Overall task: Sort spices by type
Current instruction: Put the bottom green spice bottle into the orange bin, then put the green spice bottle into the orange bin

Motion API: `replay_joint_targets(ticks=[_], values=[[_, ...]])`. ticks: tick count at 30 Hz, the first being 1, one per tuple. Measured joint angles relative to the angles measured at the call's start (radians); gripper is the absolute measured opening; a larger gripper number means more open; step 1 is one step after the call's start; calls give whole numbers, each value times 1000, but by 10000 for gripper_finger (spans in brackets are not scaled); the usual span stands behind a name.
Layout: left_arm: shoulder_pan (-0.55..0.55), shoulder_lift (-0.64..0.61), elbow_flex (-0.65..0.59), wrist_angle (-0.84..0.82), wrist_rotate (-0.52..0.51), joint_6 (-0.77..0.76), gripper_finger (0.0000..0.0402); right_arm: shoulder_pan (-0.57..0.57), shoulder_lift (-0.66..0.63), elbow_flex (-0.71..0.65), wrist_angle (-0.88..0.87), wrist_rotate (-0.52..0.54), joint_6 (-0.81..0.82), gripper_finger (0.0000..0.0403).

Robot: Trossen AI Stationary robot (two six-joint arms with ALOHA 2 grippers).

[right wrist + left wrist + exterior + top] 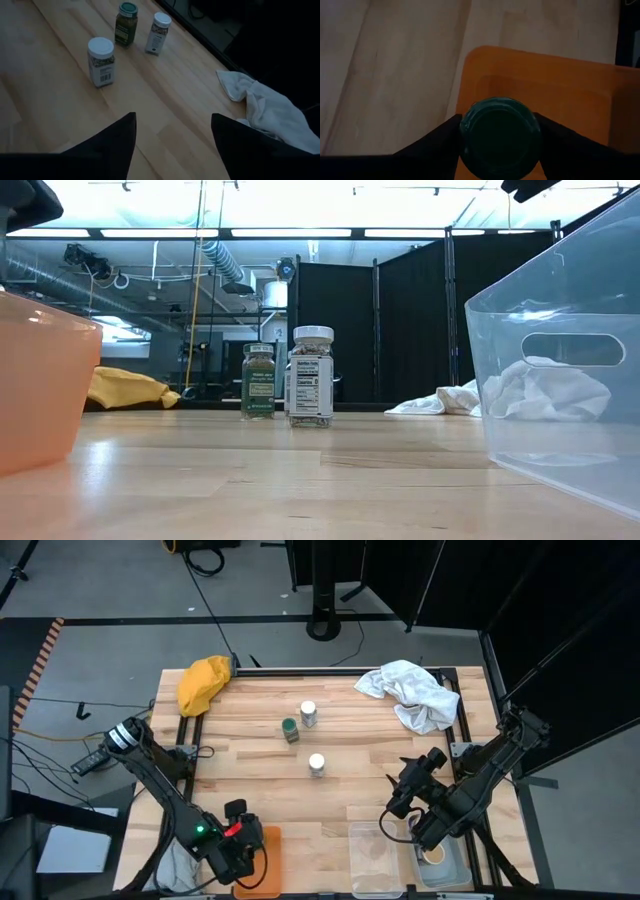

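Left wrist view: left gripper point(500, 137) clamps a green-lidded jar point(500, 131) above the orange tray point(580, 90); right gripper point(172, 135) hangs spread apart, three jars ahead.

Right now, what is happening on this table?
The robot is sorting spice jars into trays. The left gripper holds a green-lid jar over the orange tray. The right gripper is open and empty, near the grey tray, which holds a tan-lid jar. Three jars stand mid-table: another green-lid one and two white-lid ones. The clear tray looks empty.
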Motion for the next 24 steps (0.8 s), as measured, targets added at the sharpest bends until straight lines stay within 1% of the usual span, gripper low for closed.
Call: replay_joint_targets(ticks=[6,9,13,16,19,21,24], values=[[0,0,0,31,7,24,288,0,0,0,5,0,0,277],[4,0,1,29,8,19,307,0,0,0,7,0,0,282],[14,-6,44,-7,14,53,318,1,0,0,10,20,0,287],[40,-24,96,-87,12,94,319,1,0,0,9,28,0,290],[74,-55,158,-186,-15,136,319,1,0,0,9,30,0,291],[106,-77,204,-246,-54,172,319,1,0,0,9,30,0,291],[160,-122,264,-330,-156,229,319,1,0,0,9,30,0,292]])
